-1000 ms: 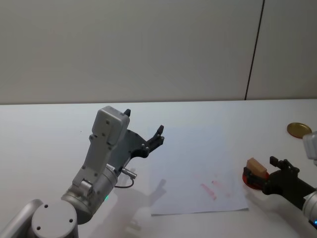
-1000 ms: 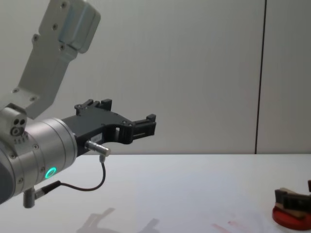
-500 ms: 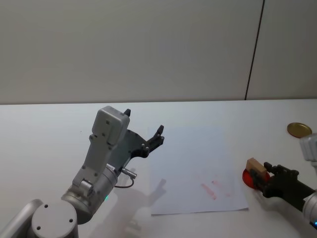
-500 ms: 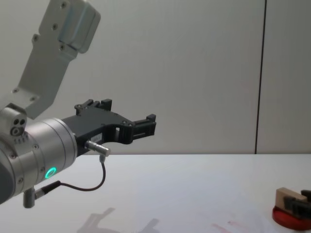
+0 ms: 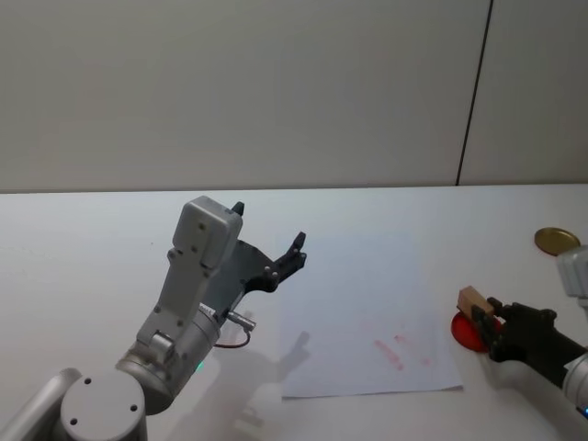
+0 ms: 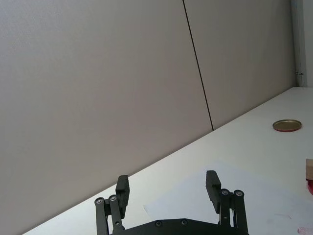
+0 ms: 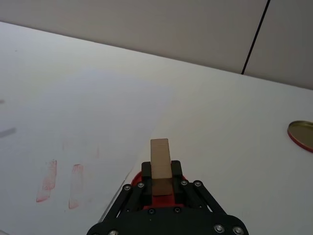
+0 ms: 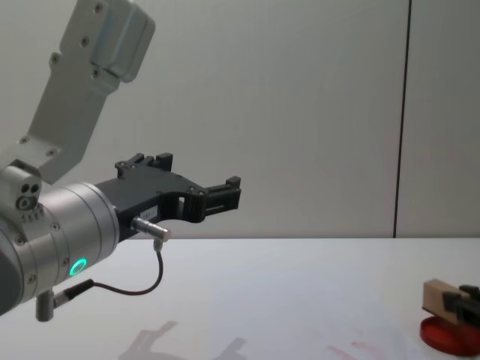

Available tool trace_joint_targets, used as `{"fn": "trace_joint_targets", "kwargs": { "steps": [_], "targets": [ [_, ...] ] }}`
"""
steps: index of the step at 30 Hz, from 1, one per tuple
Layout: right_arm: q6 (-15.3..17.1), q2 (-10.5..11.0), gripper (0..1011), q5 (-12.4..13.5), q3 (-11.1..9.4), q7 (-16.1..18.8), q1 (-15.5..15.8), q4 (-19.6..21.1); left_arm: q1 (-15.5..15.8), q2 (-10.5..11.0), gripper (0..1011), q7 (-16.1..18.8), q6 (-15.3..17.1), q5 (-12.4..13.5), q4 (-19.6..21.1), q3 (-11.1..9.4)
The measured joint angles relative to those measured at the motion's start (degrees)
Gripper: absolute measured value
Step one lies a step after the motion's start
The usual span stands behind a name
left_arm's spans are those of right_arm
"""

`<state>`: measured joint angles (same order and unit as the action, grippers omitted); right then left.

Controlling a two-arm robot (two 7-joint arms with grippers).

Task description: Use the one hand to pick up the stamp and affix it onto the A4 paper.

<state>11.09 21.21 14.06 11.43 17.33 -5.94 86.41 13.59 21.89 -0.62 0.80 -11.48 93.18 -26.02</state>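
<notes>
White tabletop (image 5: 92, 239). Right gripper (image 7: 161, 185) clamps the stamp (image 7: 160, 157) by its darker end, ink pad (image 5: 464, 333) just beneath, A4 paper (image 5: 367, 312) to its left. Light rigid wood, I judge; flat sides grip well. Left gripper (image 6: 167, 182) parked, fingers spread.

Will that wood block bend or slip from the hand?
Probably stiff: the stamp looks like solid wood. Likely light: the right hand grips one end. Flat sides should resist slipping. The left hand idles, raised.

You had the A4 paper (image 5: 367, 303) lying bare between the right gripper (image 5: 487, 312), clamping the stamp (image 5: 474, 299) over the red ink pad (image 5: 463, 333), and the left gripper (image 5: 267, 226), hanging spread-fingered near the sheet's left edge, while a gold lid (image 5: 556, 241) sat well apart.
</notes>
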Motion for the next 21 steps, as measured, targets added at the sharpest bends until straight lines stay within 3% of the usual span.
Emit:
{"fn": "trace_joint_targets", "kwargs": {
  "steps": [10, 21],
  "targets": [
    [-2.02, -0.57, 216, -1.16, 0.63, 1.05, -0.58, 1.55, 0.0, 0.0, 993, 0.0, 0.0, 0.0, 0.0, 0.0],
    [-1.34, -2.5, 216, -1.31, 2.22, 3.25, -2.05, 1.93, 0.0, 0.0, 993, 0.0, 0.0, 0.0, 0.0, 0.0]
  ]
}}
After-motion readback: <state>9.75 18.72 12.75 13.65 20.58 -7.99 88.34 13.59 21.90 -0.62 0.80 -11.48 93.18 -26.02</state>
